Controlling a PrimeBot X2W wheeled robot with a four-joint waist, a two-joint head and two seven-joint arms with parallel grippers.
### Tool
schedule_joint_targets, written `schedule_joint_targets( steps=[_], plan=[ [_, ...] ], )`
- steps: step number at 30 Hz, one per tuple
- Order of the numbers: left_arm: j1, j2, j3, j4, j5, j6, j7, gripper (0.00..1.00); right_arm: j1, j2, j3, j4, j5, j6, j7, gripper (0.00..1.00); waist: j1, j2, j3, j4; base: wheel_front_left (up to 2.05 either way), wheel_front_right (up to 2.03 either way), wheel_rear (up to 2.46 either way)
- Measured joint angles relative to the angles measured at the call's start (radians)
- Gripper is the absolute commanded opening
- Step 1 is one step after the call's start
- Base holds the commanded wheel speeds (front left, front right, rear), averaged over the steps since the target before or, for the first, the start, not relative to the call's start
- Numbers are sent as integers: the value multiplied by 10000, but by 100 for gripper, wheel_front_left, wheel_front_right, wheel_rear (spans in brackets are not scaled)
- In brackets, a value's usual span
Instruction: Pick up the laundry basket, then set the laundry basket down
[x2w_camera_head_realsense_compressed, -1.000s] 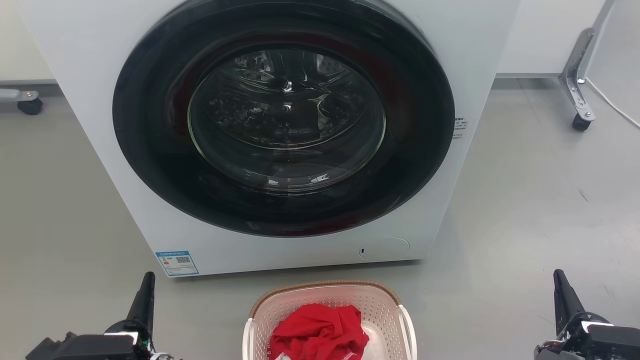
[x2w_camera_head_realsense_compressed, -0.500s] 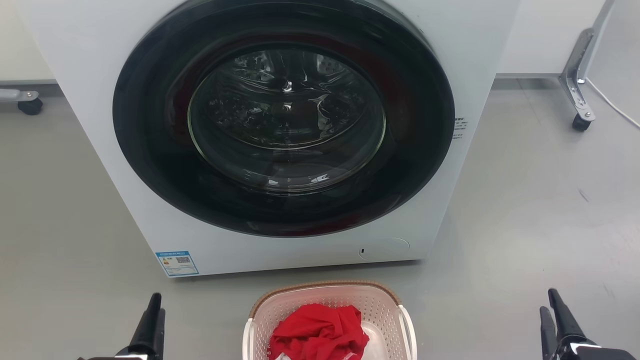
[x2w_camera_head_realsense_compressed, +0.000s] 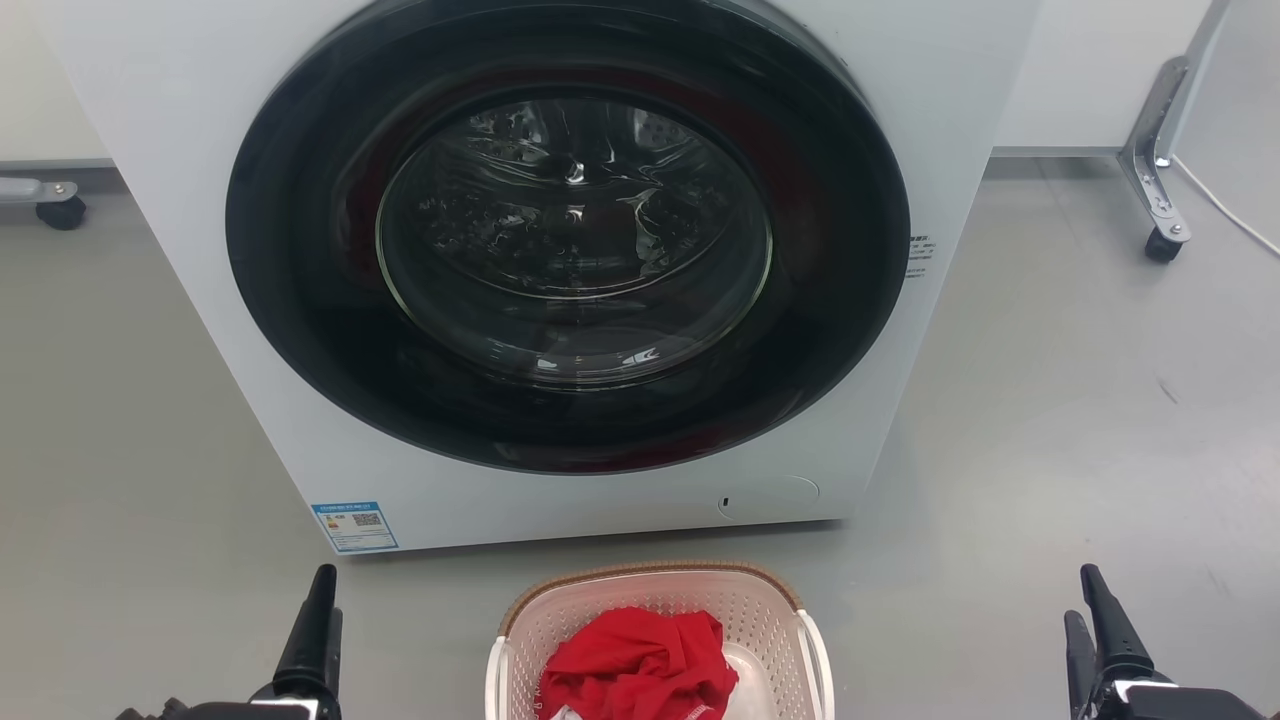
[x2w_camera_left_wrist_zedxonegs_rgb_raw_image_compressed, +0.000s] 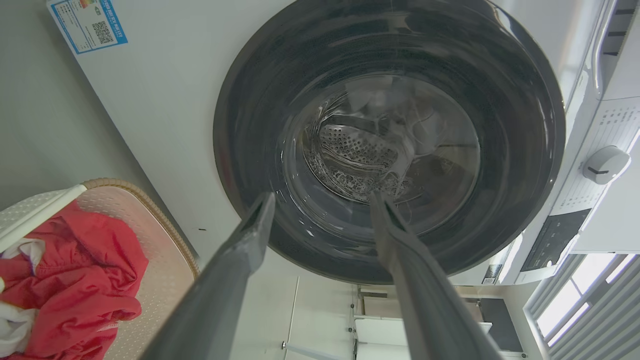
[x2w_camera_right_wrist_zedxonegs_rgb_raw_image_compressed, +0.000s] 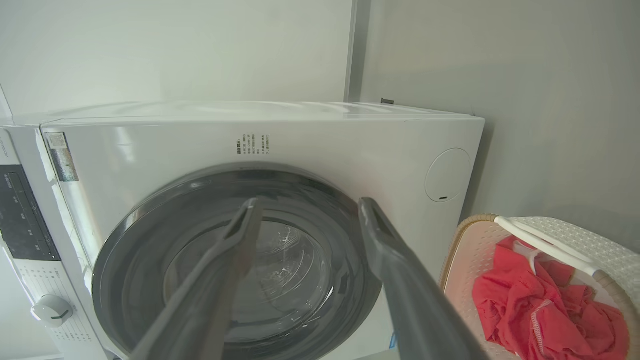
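Verify that the left gripper (x2w_camera_head_realsense_compressed: 322, 620) and the right gripper (x2w_camera_head_realsense_compressed: 1085, 615) are both released, jaws spread, grasping nothing. The laundry basket (x2w_camera_head_realsense_compressed: 770, 615) stands on the floor (x2w_camera_head_realsense_compressed: 1050, 400) between them, well apart from each, on the near side of the washing machine (x2w_camera_head_realsense_compressed: 200, 150), holding a red cloth (x2w_camera_head_realsense_compressed: 640, 665).

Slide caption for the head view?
Left gripper and right gripper, open, flank the laundry basket of red cloth before the washer.

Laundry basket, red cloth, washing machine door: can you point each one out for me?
laundry basket (x2w_camera_head_realsense_compressed: 765, 620), head view, perforated far wall.
red cloth (x2w_camera_head_realsense_compressed: 640, 665), head view, middle of the crumpled heap.
washing machine door (x2w_camera_head_realsense_compressed: 572, 235), head view, centre of the glass.
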Motion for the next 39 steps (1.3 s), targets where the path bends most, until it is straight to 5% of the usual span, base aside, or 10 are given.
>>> schedule_joint_targets(
  steps=[12, 39],
  plan=[
    [167, 12, -259, -663, 1664, 460, -474, 100, 12, -4, 489, -537, -2025, -522, -439, 100, 0, 0, 9, 20, 0, 0, 0],
    [443, 640, -1499, -1661, 7820, 1243, -1463, 100, 220, -357, 2017, -1469, -7597, -1241, -1450, 100, 0, 0, 106, 22, 0, 0, 0]
  ],
)
